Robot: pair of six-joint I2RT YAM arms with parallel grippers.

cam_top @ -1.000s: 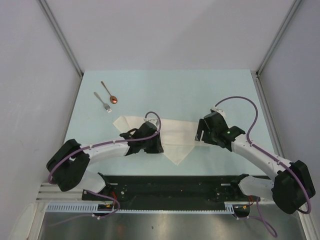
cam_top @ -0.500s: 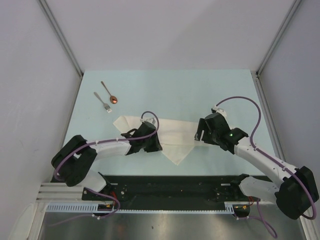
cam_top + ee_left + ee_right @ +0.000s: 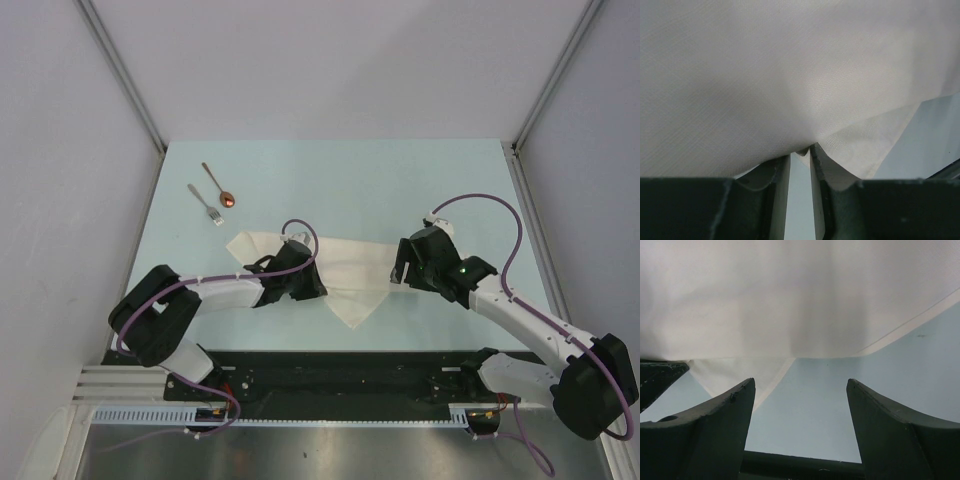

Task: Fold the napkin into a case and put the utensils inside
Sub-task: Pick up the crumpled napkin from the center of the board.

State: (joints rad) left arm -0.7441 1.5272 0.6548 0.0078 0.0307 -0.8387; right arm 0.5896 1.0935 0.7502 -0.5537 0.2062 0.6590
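The cream-white napkin [image 3: 355,272] lies partly folded in the middle of the table, one corner pointing toward the near edge. My left gripper [image 3: 310,288] is low over its left half. In the left wrist view its narrow jaws [image 3: 801,154] are still slightly open at the napkin's [image 3: 790,75] edge. My right gripper [image 3: 401,268] stands open at the cloth's right end, with only bare table between its fingers [image 3: 799,385]. The napkin [image 3: 790,300] lies just ahead of them. The silver fork [image 3: 207,205] and the copper-bowled spoon [image 3: 220,186] lie side by side at the far left.
The pale blue-green table [image 3: 350,190] is bounded by grey walls with metal corner posts [image 3: 125,75] at the left, back and right. A black rail [image 3: 350,370] carrying the arm bases runs along the near edge.
My left arm's elbow has swung to the right, and its gripper has stayed about in place on the cloth. The right gripper has barely moved. The utensils lie as before.
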